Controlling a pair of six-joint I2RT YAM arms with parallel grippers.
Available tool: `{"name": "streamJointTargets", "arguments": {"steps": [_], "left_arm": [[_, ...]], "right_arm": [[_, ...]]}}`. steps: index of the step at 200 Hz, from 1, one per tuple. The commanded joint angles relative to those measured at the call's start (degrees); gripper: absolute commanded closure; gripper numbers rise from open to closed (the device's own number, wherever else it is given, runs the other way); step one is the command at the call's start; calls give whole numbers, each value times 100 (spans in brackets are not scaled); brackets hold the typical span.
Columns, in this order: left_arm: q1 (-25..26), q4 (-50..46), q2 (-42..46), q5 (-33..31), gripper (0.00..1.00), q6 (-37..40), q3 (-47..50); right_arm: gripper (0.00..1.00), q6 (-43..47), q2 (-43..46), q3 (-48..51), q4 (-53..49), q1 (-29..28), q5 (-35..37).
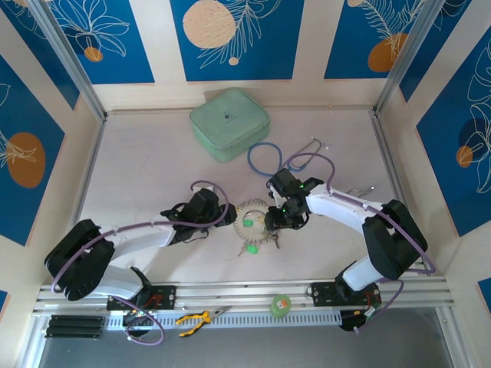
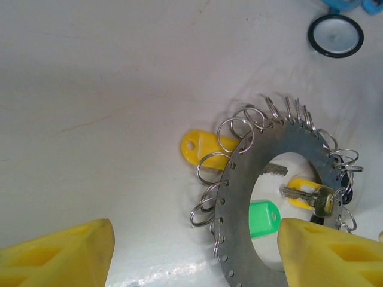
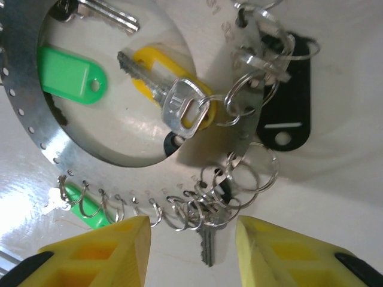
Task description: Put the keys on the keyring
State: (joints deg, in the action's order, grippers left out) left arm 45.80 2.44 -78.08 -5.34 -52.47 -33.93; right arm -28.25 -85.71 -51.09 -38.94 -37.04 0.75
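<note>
Right wrist view holds what little writing there is. Small figures are stamped into the flat steel keyring [image 3: 27, 101] near its upper rim, and there is a raised mark on the head of a silver key [image 3: 179, 107]. Both are too blurred to read. The black tag [image 3: 287, 101], lying just outside the keyring's rim, has a pale strip with nothing legible on it.

The silver key lies inside the keyring's central hole, its head hooked to a split ring [image 3: 239, 101] on the rim, and it covers most of a yellow tag [image 3: 157, 58]. A green tag [image 3: 72, 75] also lies inside the hole. A second key [image 3: 111, 17] there is cut off by the top edge. At the near rim a third key [image 3: 206, 245] hangs among bunched rings that hide its head. Its blade points into the gap of the right gripper [image 3: 191, 251], whose yellow fingers [image 3: 102, 251] stand spread apart.

In the left wrist view the left gripper [image 2: 191, 257] is likewise spread wide. One finger [image 2: 329, 251] overlaps the keyring's near rim, but contact cannot be judged. The stethoscope chestpiece [image 2: 335, 36] lies well beyond the keyring.

In the top external view the keyring rests on the table [image 1: 153, 153] between the two grippers, with the keys too small to tell apart. The green case [image 1: 229, 123] sits far beyond it.
</note>
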Motion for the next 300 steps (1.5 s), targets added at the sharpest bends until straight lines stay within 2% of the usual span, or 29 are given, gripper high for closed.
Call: {"name": "streamJointTargets", "arguments": {"steps": [1,40,78,129,164,235,300], "left_arm": [[52,-109,306,-417,29,53,89],[54,-35,521,-735,30,127,233],[52,269,543,-681,31,180,401],[60,941,505,-391,31,211,689],[65,1191,769,-504,32,167,948],[65,1137,1194,-856,32,237,1126],[68,1101,1234,-834,32,228,1139]], "right_arm": [[60,-1092,389,119,-48,-199,-474],[62,-2852,904,755,850,-497,-548],[63,-3455,874,1058,1237,-862,-351],[65,-3651,915,1250,1434,-1166,73],[67,-3831,842,1235,1491,-1339,338],[71,-3831,229,987,1638,-1429,445],[73,-3837,195,955,1800,-1502,469]]}}
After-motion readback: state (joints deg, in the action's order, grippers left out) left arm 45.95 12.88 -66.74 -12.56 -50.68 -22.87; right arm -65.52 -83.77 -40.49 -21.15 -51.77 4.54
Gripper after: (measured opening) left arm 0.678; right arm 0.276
